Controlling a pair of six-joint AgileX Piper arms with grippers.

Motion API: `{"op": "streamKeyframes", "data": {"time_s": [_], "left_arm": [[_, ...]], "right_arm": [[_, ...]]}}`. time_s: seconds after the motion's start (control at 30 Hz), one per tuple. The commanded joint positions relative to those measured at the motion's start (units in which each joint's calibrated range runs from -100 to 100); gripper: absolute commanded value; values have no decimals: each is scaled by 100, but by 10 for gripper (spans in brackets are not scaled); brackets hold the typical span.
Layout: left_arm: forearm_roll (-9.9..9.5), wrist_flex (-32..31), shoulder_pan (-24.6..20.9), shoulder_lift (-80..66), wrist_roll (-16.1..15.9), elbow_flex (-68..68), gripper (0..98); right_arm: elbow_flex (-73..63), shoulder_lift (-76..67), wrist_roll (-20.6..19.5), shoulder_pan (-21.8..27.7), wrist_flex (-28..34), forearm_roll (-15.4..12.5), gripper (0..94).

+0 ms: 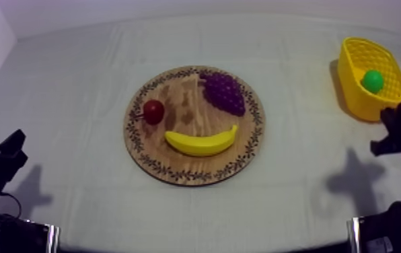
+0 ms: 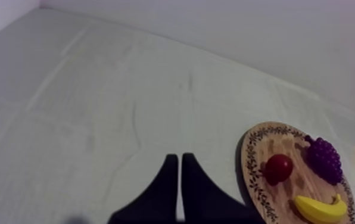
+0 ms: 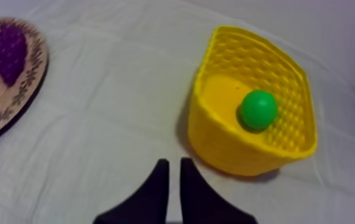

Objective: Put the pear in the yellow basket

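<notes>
Top view: creased cloth [image 1: 62, 134] w/ basket [image 1: 354, 101]

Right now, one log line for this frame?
pear in basket | left gripper shut | right gripper shut | board: banana, grapes, small red fruit

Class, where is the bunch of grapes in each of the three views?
Top view: grapes at upper right of the wooden board, behind the banana.
Left wrist view: grapes beside the small red fruit.
Right wrist view: grapes across from the yellow basket.
Shared landmark: that board.
</notes>
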Motion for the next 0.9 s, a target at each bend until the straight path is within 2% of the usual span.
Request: {"op": "streamKeyframes", "data": {"time_s": [0.0,0.17,0.43,0.67,0.77,0.87], "left_arm": [[-2,1,1,0,0,2,1],[-2,1,1,0,1,2,1],[-2,1,1,0,0,2,1],[-2,1,1,0,0,2,1],[-2,1,1,0,0,2,1],[-2,1,1,0,2,2,1]], "right_arm": [[171,-1074,-410,-77,283,178,105],[242,-1555,-289,-46,690,144,171],[278,-2117,-736,-231,1372,636,256],[385,-2173,-1003,-299,1507,849,362],[544,-2176,-1145,-305,1120,985,328],[643,-2177,-1253,-302,828,1045,254]]}}
